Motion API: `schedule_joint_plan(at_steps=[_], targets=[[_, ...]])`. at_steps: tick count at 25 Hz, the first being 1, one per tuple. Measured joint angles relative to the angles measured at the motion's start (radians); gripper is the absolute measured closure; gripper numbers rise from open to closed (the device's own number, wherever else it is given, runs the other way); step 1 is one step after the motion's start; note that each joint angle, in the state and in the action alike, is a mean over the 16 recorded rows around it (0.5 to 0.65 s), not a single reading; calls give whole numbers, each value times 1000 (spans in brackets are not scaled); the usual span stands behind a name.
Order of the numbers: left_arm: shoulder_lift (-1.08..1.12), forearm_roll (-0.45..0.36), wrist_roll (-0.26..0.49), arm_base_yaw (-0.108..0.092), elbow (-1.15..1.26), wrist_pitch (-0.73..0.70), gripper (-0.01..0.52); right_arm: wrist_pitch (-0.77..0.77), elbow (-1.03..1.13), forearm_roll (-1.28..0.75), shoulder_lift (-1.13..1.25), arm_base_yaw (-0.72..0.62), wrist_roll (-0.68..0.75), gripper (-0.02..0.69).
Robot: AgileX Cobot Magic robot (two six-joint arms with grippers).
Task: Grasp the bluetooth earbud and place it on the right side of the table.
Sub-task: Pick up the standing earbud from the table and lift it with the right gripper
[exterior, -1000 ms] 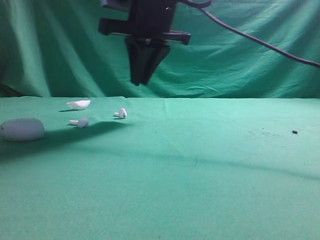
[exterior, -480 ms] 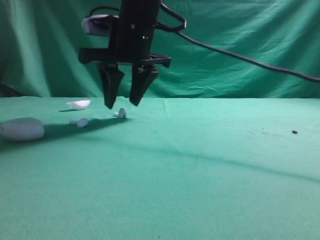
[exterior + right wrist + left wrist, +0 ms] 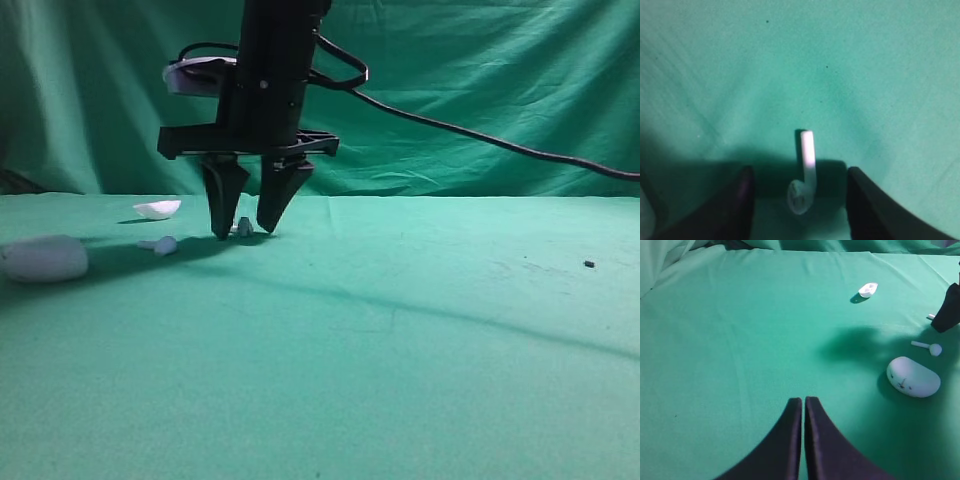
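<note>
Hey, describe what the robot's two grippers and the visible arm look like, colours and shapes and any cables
Both are black. The right gripper has two tapering, pointed fingers under a wide crossbar, on a boxy black arm with a pale module and a black cable. The left gripper shows two straight, angular black fingers.

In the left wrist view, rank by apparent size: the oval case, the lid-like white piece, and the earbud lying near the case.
1. Oval case, clearly largest.
2. White lid-like piece.
3. Earbud near the case.
The last two look close in size, and the lid piece lies farther from the camera, so their order is unsure.
</note>
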Motion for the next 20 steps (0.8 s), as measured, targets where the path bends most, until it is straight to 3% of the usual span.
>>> schedule_joint_plan(at_steps=[12,20], targets=[[0,0,0,0,0,0,514,3,-7,-4,3,2,0,560],[0,0,0,0,0,0,514,58,-5,-13,-81,-35,0,577]])
